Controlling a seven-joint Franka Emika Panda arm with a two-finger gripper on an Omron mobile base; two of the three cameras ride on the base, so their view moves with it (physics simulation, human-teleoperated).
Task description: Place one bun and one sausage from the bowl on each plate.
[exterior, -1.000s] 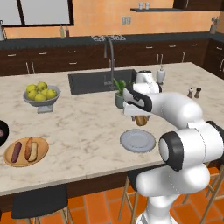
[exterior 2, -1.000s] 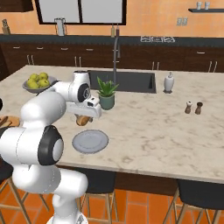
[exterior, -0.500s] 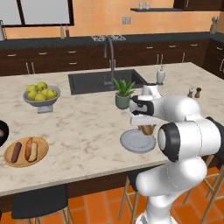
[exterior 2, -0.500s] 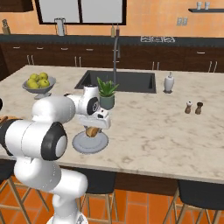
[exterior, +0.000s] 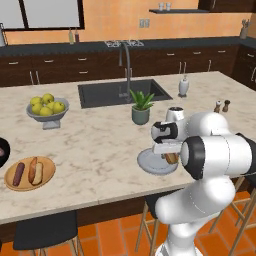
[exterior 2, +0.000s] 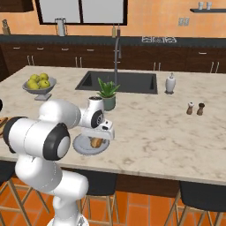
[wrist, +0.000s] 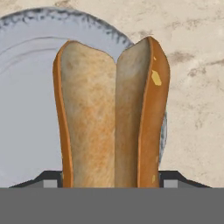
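My gripper (exterior: 170,156) is shut on a split orange-tan bun (exterior: 173,159), held upright just over the pale grey plate (exterior: 150,165) near the counter's front edge. In the hand view the bun (wrist: 111,113) stands between the dark fingertips (wrist: 173,178), with the grey plate (wrist: 26,109) behind it. From the right side the bun (exterior 2: 94,142) hangs over the same plate (exterior 2: 84,149). At far left the tan plate (exterior: 44,181) carries a sausage (exterior: 19,174) and a second bun (exterior: 35,170). The black bowl (exterior: 2,159) is cut off by the left edge.
A grey footed fruit bowl (exterior: 47,107) stands at back left. A potted plant (exterior: 141,107) sits just behind the grey plate, beside the sink (exterior: 122,92). A soap bottle (exterior: 183,86) and salt and pepper shakers (exterior: 221,106) stand to the right.
The arm has carried the bun from beside the potted plant forward and down to just above the grey plate. The grip has stayed the same.
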